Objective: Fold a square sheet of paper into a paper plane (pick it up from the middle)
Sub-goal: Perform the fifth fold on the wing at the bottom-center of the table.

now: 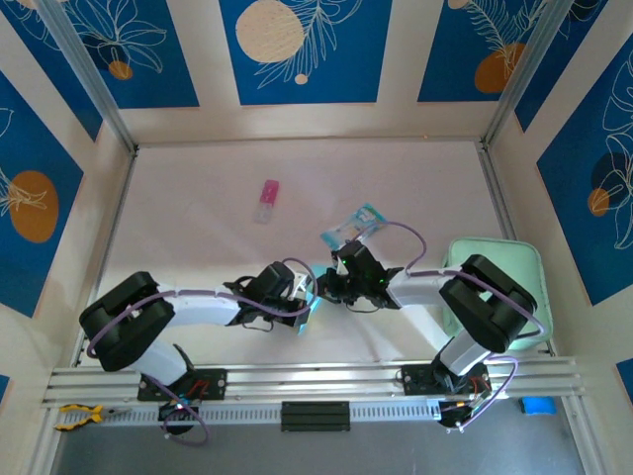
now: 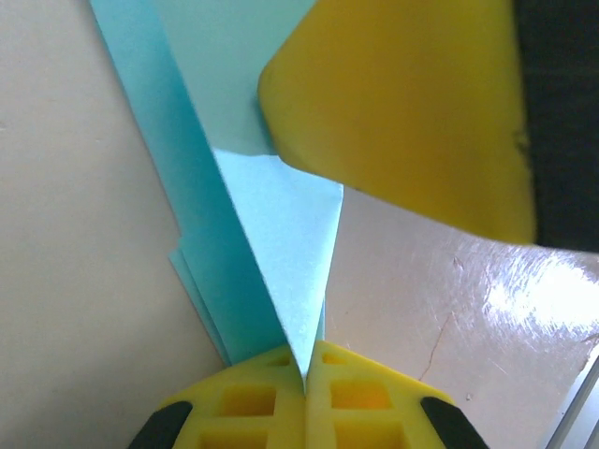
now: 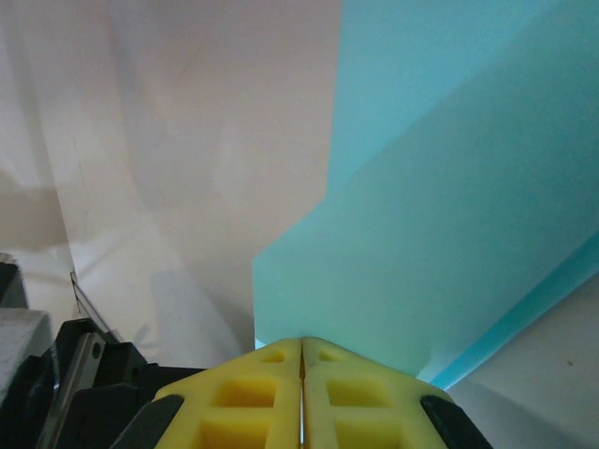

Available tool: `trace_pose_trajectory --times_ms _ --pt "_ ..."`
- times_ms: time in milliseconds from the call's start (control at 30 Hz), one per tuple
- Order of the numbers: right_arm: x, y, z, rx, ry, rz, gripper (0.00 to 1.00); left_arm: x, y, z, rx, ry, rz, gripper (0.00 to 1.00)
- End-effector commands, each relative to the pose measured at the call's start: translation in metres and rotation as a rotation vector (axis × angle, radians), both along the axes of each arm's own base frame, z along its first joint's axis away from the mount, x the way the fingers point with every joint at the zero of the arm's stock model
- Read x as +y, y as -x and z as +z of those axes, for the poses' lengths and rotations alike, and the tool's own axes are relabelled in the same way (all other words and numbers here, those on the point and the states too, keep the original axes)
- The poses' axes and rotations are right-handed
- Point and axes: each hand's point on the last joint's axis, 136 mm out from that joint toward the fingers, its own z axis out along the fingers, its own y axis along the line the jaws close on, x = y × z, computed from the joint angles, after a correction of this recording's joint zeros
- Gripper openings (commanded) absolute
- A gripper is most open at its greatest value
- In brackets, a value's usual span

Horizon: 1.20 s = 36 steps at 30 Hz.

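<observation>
The square sheet of paper (image 1: 313, 309) is light blue and folded into several layers with sharp creases; a pointed flap (image 2: 281, 253) runs down into my left gripper (image 2: 304, 374), which is shut on it. My right gripper (image 3: 301, 348) is shut on a broad edge of the same sheet (image 3: 449, 215). In the top view both grippers meet over the table's near middle, left gripper (image 1: 303, 294) and right gripper (image 1: 327, 287) close together with the paper between them. One yellow finger (image 2: 402, 112) of the right gripper lies against the paper. Whether the fold has the paper plane's shape I cannot tell.
A teal-and-clear packet (image 1: 353, 228) lies just behind the right gripper. A small pink object (image 1: 267, 201) rests further back on the left. A mint-green pad (image 1: 509, 267) sits at the right edge under the right arm. The metal rail (image 1: 316, 381) runs along the near edge.
</observation>
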Motion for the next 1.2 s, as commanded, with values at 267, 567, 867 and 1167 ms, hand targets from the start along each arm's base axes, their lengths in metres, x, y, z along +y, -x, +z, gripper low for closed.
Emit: trace_pose_trajectory --times_ms 267,567,867,1167 --pt "0.003 -0.006 -0.009 0.016 0.001 0.008 0.09 0.028 0.021 -0.035 0.119 -0.12 0.001 0.0" --pt "-0.003 -0.007 -0.021 0.034 0.022 -0.01 0.09 0.028 0.022 -0.034 0.126 -0.115 0.0 0.02" --pt "-0.007 -0.005 -0.038 0.073 0.05 -0.023 0.09 0.021 0.021 -0.016 0.115 -0.068 -0.003 0.14" --pt "-0.011 -0.002 -0.045 0.094 0.068 -0.035 0.09 0.016 0.017 0.014 0.075 -0.005 0.007 0.22"
